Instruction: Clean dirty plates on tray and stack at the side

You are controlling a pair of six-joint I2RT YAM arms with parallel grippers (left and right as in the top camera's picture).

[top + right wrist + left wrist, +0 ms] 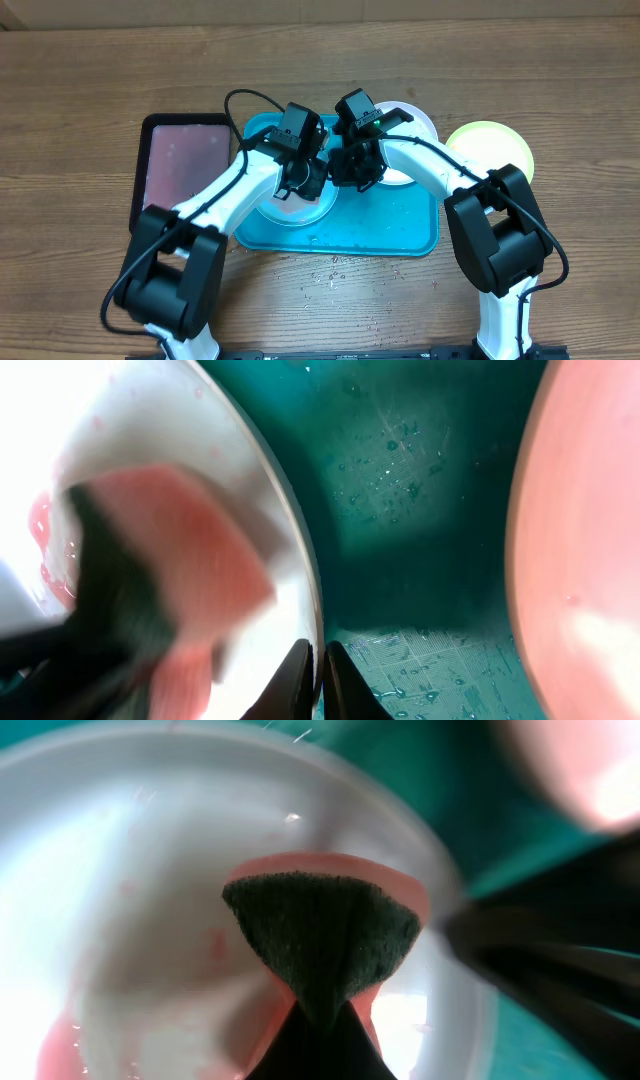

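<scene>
Scrubbing is what this pose is built for: your left gripper (318, 1045) has its fingers clamped tight on a sponge (320, 935) pressed into the pale plate (300, 213). Your right gripper (318, 665) nips that plate's thin rim between fingertips that are almost together. I judge the pinch is there as a brace — smooth, wet plastic would slide or spin under the sponge otherwise.

The plate lies in the left half of the tray (400, 232), whose raised rim keeps the water in. Droplets bead on its glossy turquoise floor in the right wrist view.

The sponge is soft pink foam backed with a coarse, dark green scouring layer. You cannot tell from these views which face meets the plate. The plate itself is round, shallow and shiny, and its red smears are thinned to pink streaks and a small puddle near the edge, so by my reading it is not clean yet.

A white plate (420, 122) sits at the tray's far right corner. The yellow-green plate (490, 150) rests off the tray on the wooden table (100, 80) — likely the stacking spot.
</scene>
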